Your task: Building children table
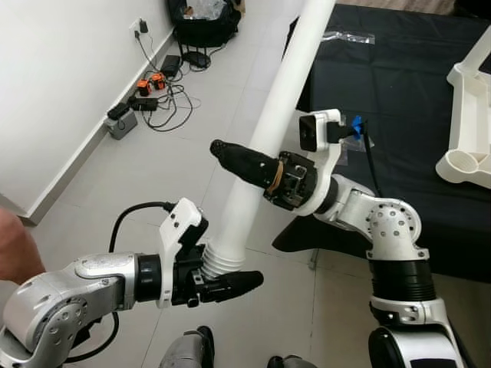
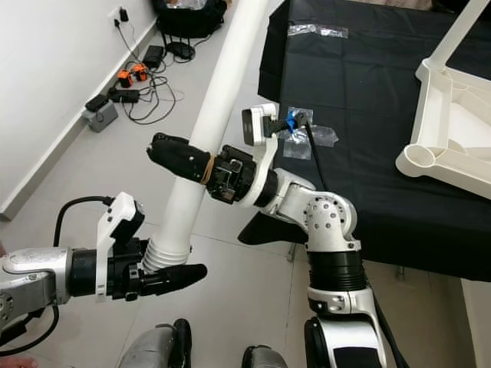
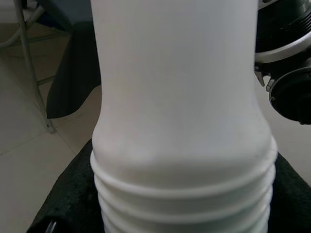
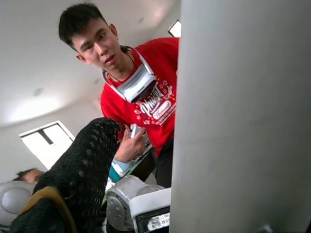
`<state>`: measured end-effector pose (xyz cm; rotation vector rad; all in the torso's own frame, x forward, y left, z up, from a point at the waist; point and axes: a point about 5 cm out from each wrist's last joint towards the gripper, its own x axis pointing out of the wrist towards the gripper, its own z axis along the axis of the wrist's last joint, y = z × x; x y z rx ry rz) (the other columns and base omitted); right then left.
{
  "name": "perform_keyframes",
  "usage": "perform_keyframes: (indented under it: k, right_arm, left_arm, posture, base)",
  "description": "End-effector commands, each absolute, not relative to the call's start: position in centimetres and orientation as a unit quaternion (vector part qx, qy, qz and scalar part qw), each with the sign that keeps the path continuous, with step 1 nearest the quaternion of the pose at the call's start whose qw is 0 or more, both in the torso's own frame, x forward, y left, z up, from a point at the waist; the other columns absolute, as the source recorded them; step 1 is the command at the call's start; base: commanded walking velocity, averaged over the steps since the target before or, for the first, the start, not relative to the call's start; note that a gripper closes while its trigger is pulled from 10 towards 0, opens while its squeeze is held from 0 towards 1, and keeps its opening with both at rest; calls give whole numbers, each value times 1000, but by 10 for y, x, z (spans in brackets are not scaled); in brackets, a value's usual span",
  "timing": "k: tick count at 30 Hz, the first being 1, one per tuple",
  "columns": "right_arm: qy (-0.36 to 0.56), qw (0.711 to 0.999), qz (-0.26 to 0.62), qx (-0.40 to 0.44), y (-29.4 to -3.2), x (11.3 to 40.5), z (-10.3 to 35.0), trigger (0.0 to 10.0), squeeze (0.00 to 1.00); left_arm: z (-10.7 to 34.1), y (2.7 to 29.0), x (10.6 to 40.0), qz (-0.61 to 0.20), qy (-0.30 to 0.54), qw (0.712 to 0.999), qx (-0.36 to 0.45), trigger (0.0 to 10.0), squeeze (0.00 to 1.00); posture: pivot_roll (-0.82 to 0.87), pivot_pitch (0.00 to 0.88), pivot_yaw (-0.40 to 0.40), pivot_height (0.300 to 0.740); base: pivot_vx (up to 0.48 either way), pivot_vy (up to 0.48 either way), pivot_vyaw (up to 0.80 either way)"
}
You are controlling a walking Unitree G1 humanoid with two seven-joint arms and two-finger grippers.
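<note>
A: Risk first? The robot has a long white table leg [image 1: 276, 107] held up off the floor, tilted, between both grippers. The left gripper [image 1: 219, 285] has it at the threaded end [image 2: 167, 256], low and close to the robot's body. The right gripper [image 2: 180, 159] is open around it further up the shaft.

B: So the leg could slip. The shaft is smooth and round, and the top runs up out of the head views, so plenty of it overhangs past the upper gripper. If the two arms turn out of step, it could twist loose or swing.

A: Also the threads. In the left wrist view the ribbed end [image 3: 184, 194] sits right against the black finger [image 3: 63, 194], so squeezing there might scuff it. A person in a red shirt [image 4: 141, 102] stands close behind too, so a swinging leg could reach them.

B: Jaws?

A: Left looks closed around the threaded collar, one finger under it and touching. Right is spread wide enough to take the shaft, one finger [image 1: 245, 162] across the front, not pinching it.

B: Where does it go?

A: Probably the white table frame [image 2: 453, 138] on the black cloth [image 1: 399, 100], well apart to the right. Cables and chargers [image 1: 149, 96] lie by the wall.
</note>
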<state>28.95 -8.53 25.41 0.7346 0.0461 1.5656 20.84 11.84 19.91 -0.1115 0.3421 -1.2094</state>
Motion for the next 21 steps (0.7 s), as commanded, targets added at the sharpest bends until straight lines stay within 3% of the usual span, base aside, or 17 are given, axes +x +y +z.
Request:
perform_keyframes:
  k: [1,10,21]
  right_arm:
    - [21,646,697,311,-81,285,254,10000,0]
    - [31,661,697,277,-83,287,248,10000,0]
    - [33,654,705,274,-83,287,249,10000,0]
  left_arm:
    - [198,113,202,-581,162,796,-53,10000,0]
    - [194,115,195,-584,175,791,-51,10000,0]
    - [189,118,189,-588,187,786,-37,10000,0]
  posture:
    - [72,182,-8,740]
    - [78,190,-10,740]
    - [77,191,-8,740]
  base:
    - [0,0,0]
    - [0,0,0]
    - [0,0,0]
